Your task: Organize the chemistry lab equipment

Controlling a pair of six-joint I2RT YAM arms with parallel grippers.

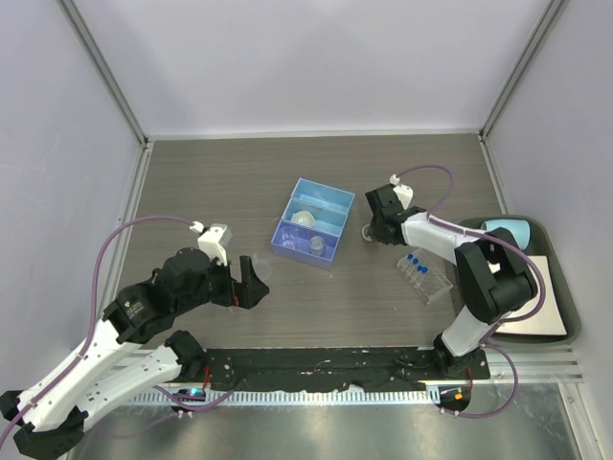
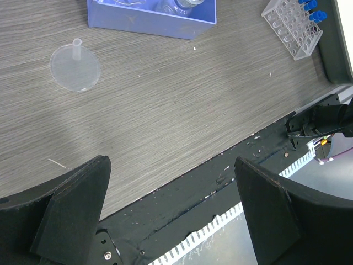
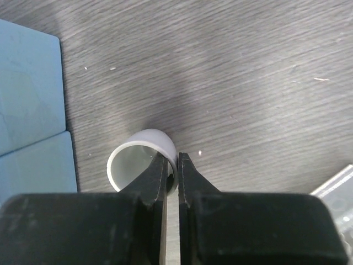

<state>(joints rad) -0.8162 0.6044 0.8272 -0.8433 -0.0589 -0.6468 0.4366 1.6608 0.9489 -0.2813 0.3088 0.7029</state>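
Grey wood-grain bench [image 1: 192, 182], boxed in by pale walls on three sides. Out at 4 o'clock from the bench centre, a dark green tray [image 1: 567, 287], carrying a white sheet [image 1: 532, 311] and, toward its 11 o'clock corner, a pale blue mug [image 1: 508, 230].

Close to the centre, the blue three-compartment tray [image 1: 326, 192], set at a slight slant. Holds a small white round dish [image 1: 305, 218] in the middle compartment and something small and clear in the compartment at 6 o'clock of that; too small to name.

At 4 o'clock from the blue tray, between it and the green tray, the clear plastic tube rack [image 1: 426, 280], lying askew, with blue-capped tubes [image 1: 414, 261] standing at its far end.

Just at 3 o'clock of the blue tray, the right hand [image 3: 172, 157], clenched on the wall of an upright white dish [image 3: 138, 157]. Is upright, mouth up, pinched at the 3 o'clock part of its rim with only a sliver of gap between the fingers.

Down at 8 o'clock, the left hand [image 2: 171, 163], released, fingers spread wide above the near strip of the bench.

At 11 o'clock in the left wrist view, a clear round piece [image 2: 74, 66] with a short stub, flat on the bench, apart from the fingers and near the blue tray's near wall.
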